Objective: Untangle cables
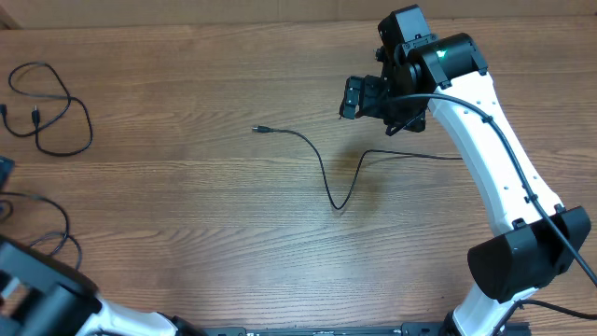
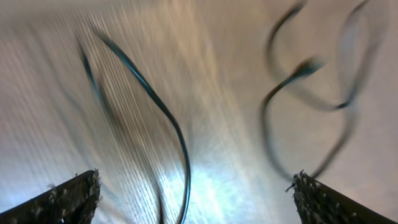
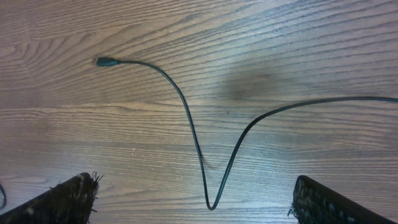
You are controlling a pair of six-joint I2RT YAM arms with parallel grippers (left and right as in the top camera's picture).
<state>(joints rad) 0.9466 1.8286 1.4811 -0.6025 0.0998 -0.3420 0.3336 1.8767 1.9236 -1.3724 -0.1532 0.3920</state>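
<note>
One thin black cable lies loose mid-table in a V, its small plug pointing left. My right gripper hovers above and behind it, open; in the right wrist view the cable dips between the right gripper's spread fingers, untouched. A looped cable lies at the far left, and another cable curves below it. The left wrist view is motion-blurred: my left gripper is open over a long cable, and a looped cable lies to its upper right. Nothing is held.
The white right arm reaches in from the lower right, its thicker black wire running along it. The black left arm fills the lower left corner. The wooden table stretches between the cables.
</note>
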